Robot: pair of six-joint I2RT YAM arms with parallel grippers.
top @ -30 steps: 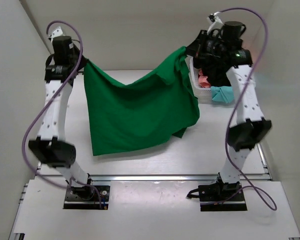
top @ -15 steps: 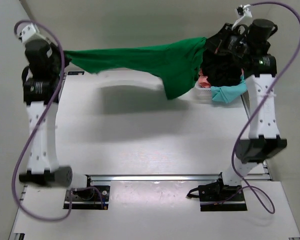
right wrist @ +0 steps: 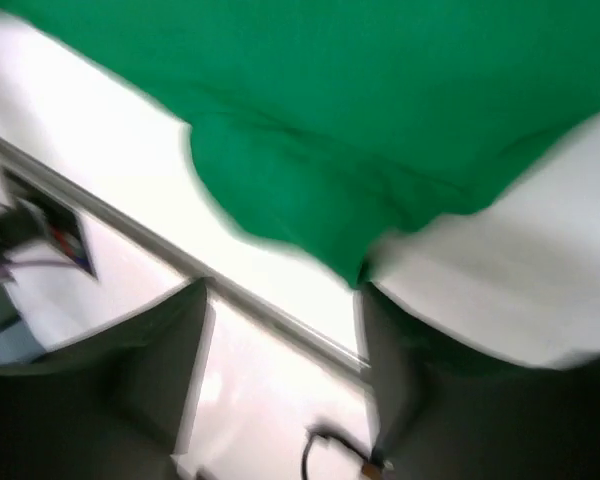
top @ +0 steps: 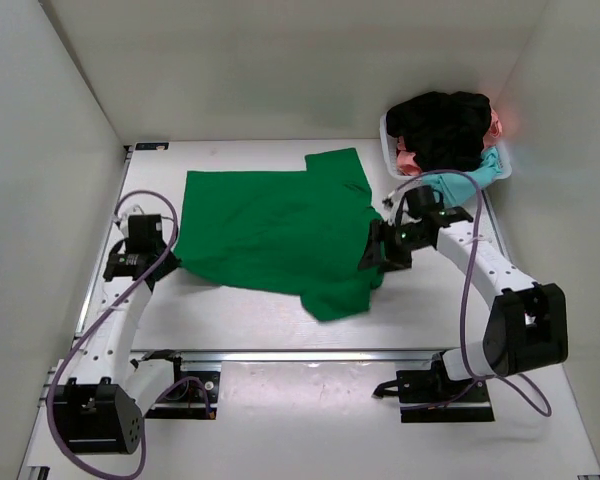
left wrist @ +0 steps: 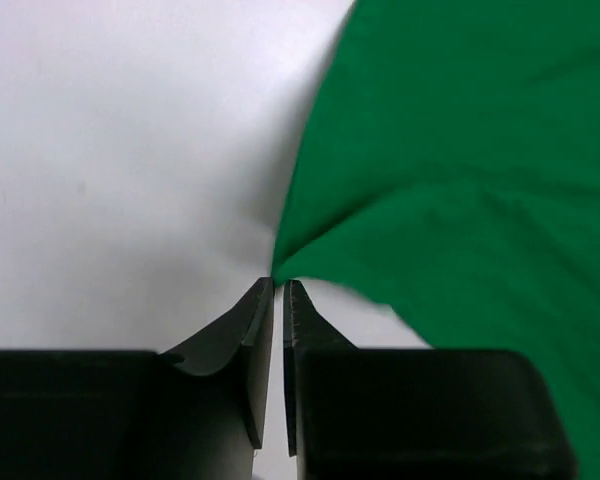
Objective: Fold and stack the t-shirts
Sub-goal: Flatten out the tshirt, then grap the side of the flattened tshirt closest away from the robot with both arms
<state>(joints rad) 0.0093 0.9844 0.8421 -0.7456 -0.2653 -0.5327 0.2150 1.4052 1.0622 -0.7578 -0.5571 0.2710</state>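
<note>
A bright green t-shirt (top: 275,228) lies spread on the white table, with one sleeve toward the back and a rumpled part at its near right. My left gripper (top: 172,258) sits low at the shirt's near-left edge. Its jaws stand a thin slit apart in the left wrist view (left wrist: 278,285), and a corner of the green shirt (left wrist: 460,150) runs to a point at their tips. My right gripper (top: 376,250) is at the shirt's right edge with its jaws wide apart (right wrist: 280,285); the green cloth (right wrist: 360,120) brushes one fingertip (right wrist: 368,290). The black (top: 442,125), pink (top: 408,160) and teal (top: 460,183) t-shirts are piled at the back right.
A white basket (top: 388,150) at the back right corner holds the piled shirts. A metal rail (top: 330,355) runs along the table's near edge. White walls close in the left, back and right sides.
Both arms came down from high up and laid the stretched green shirt flat on the table. Both grippers, shut on the cloth before, have parted their jaws.
</note>
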